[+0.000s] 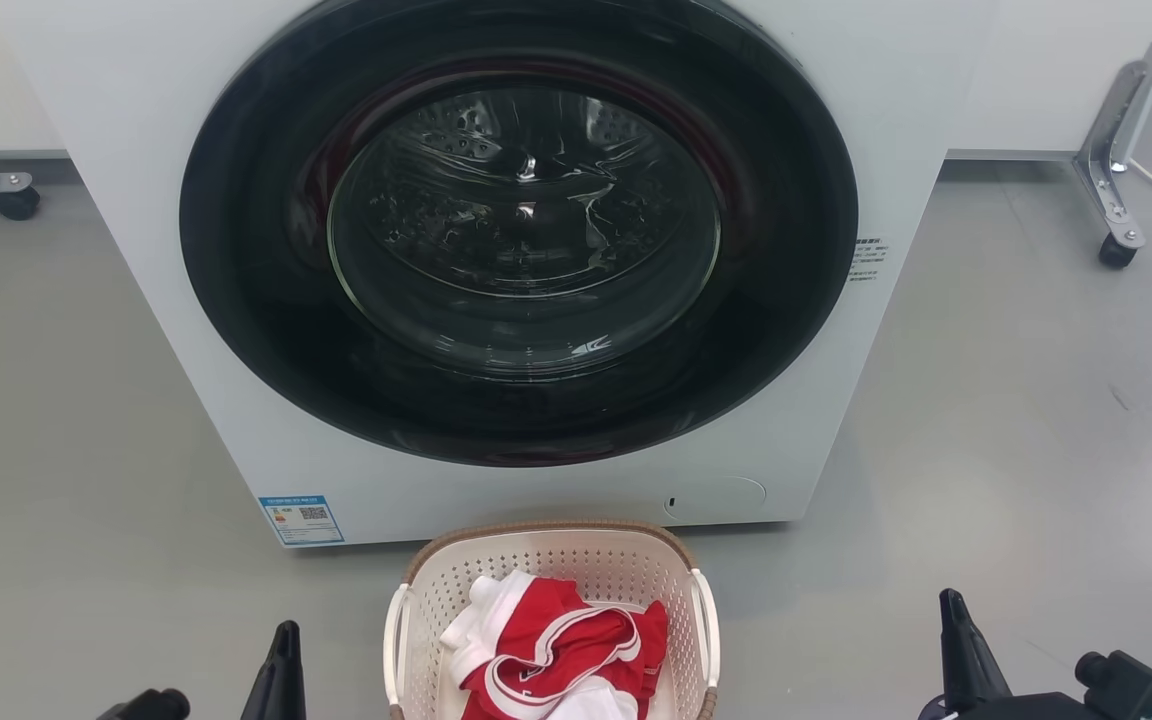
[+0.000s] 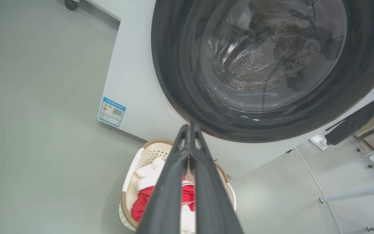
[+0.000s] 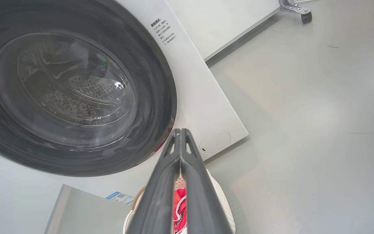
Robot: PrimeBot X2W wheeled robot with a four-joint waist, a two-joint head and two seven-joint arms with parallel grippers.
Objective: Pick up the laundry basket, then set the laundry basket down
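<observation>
The laundry basket [image 1: 536, 560] stands on the grey floor [image 1: 986, 450] just in front of the white washing machine [image 1: 186, 300], its brown rim near the machine's lower front panel, below the round dark door [image 1: 521, 230]. Red and white clothes [image 1: 556, 650] lie heaped inside it. The left pincer [image 1: 285, 640] hangs to the basket's left and the right pincer [image 1: 954, 610] farther off to its right, neither touching the white handles. Each pincer's two dark fingers are pressed together, gripping nothing.
</observation>
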